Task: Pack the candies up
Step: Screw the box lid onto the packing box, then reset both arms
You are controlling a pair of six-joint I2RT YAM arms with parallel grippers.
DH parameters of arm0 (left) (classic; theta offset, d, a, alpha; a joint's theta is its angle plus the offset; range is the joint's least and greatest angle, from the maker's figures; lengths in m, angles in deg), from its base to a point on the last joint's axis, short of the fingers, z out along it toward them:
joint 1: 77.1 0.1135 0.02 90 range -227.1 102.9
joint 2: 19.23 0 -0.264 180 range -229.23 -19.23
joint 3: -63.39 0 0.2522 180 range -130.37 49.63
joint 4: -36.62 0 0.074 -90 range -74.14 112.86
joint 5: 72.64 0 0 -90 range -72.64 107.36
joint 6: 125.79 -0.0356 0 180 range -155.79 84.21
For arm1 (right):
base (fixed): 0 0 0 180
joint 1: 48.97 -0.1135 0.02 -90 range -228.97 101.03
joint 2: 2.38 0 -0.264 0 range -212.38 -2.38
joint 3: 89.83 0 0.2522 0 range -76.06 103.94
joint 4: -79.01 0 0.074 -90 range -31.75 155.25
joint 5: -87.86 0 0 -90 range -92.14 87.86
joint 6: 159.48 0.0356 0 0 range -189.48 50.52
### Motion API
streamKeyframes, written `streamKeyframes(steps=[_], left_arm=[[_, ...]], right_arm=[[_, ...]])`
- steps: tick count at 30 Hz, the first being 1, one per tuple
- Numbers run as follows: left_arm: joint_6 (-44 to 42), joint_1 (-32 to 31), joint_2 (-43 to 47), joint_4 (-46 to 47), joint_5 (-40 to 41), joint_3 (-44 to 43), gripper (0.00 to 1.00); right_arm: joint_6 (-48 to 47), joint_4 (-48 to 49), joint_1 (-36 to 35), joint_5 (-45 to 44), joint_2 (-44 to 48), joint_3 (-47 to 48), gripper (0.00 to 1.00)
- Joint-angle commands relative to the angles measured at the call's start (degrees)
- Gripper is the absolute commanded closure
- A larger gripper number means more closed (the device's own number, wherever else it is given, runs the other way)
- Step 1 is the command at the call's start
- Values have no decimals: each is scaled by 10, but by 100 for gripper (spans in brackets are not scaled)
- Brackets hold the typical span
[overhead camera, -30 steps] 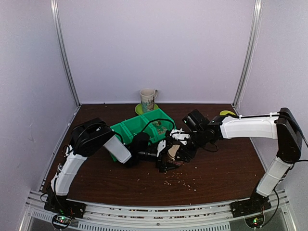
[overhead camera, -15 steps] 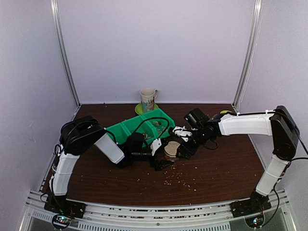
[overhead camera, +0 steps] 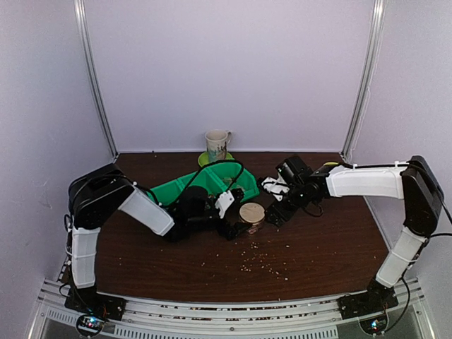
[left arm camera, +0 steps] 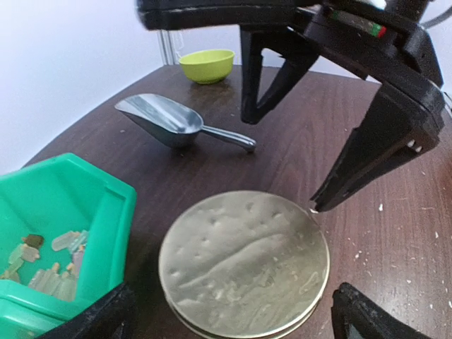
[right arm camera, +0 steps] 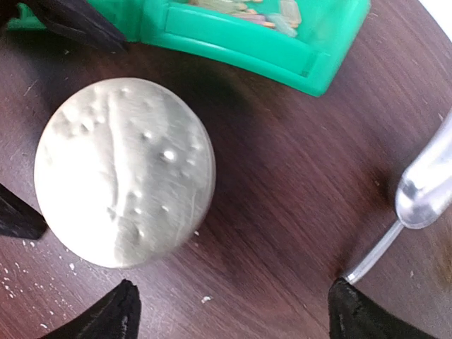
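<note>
Crumbs [overhead camera: 263,258] lie as tiny specks scattered on the table [overhead camera: 332,247] in front of the round tan jar lid [left arm camera: 244,265]. Candies, pale and blurred, sit in the green bin [left arm camera: 106,212]. Whatever lies under the lid is hidden. The left gripper [left arm camera: 231,314] is spread wide either side of the lid, gripping nothing. The right gripper [left arm camera: 282,161] hangs open just beside it, empty. The mug's [overhead camera: 217,146] print is too small to read.
</note>
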Motion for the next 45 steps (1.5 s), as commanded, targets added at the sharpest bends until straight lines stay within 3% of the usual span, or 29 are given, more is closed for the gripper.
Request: streamKeyframes(steps=[1, 11, 21, 24, 31, 35, 40, 45], left_arm=[[7, -1, 51, -29, 66, 15, 2], [24, -11, 167, -213, 221, -1, 2], [94, 6, 301, -464, 419, -54, 2], [138, 39, 334, -542, 427, -69, 2], [196, 134, 464, -609, 411, -16, 2], [206, 188, 551, -633, 422, 36, 2], [209, 206, 649, -671, 446, 99, 2], [226, 216, 724, -707, 443, 146, 2]], right_arm=[[18, 0, 9, -54, 63, -27, 0], [118, 8, 30, -159, 206, -99, 0], [184, 51, 69, -176, 366, -190, 0], [202, 52, 120, -159, 419, -210, 0], [207, 16, 210, -156, 521, -224, 0], [196, -1, 213, -176, 572, -235, 0], [188, -5, 213, -194, 633, -261, 1], [175, -10, 205, -145, 708, -257, 1]])
